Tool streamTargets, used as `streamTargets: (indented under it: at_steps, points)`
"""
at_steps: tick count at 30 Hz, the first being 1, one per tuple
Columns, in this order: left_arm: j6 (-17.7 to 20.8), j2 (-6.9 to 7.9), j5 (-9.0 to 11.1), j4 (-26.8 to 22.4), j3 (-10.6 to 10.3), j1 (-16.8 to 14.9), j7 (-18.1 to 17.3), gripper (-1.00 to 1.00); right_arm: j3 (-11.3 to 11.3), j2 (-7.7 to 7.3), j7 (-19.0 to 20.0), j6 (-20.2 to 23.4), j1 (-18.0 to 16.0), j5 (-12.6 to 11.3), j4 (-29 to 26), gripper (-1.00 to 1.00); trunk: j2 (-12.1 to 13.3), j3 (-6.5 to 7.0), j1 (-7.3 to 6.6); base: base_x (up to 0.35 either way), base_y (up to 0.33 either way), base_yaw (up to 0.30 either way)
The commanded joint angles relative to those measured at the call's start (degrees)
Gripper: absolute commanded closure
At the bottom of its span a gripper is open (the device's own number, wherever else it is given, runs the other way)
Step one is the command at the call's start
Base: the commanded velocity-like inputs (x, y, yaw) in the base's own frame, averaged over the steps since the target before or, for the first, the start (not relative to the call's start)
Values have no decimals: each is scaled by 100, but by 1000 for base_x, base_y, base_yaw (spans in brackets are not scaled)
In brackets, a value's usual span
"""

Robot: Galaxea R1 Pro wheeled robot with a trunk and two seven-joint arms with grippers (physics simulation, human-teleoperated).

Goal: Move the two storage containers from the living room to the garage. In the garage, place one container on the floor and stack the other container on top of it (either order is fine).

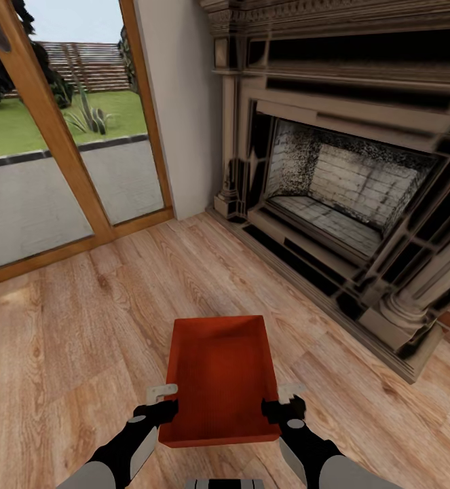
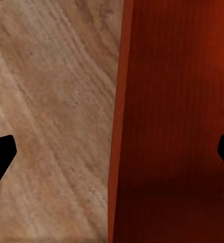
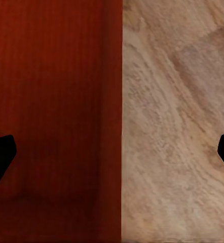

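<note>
Both your left gripper (image 1: 162,402) and right gripper (image 1: 283,401) straddle the side walls of one storage container (image 1: 221,377), jaws open, beside the fireplace (image 1: 347,183). Next, you likely close and lift.

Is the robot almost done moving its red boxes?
Not nearly. One storage container sits between the left gripper and right gripper, their fingers straddling its side walls. It is still over the living room's wood floor by the fireplace. The garage trip and stacking remain.
</note>
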Motion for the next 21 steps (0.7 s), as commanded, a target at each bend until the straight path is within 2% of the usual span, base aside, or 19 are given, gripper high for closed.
streamTargets:
  at_steps: [1, 8, 21]
  points:
    - [29, 4, 53, -12, -51, 0, 44, -100, 34, 0, -40, 27, -3, -37, 5, -100, -1, -4, -1, 0, 0, 0]
    - [28, 2, 53, -10, -50, 0, 44, -100, 12, -68, -78, 293, -9, -57, -43, -100, -1, -4, -1, 0, 0, 0]
    - [28, -12, 53, -18, -50, 0, 44, -100, -2, -25, -93, 31, -8, -52, -102, -100, -1, -4, -1, 0, 0, 0]
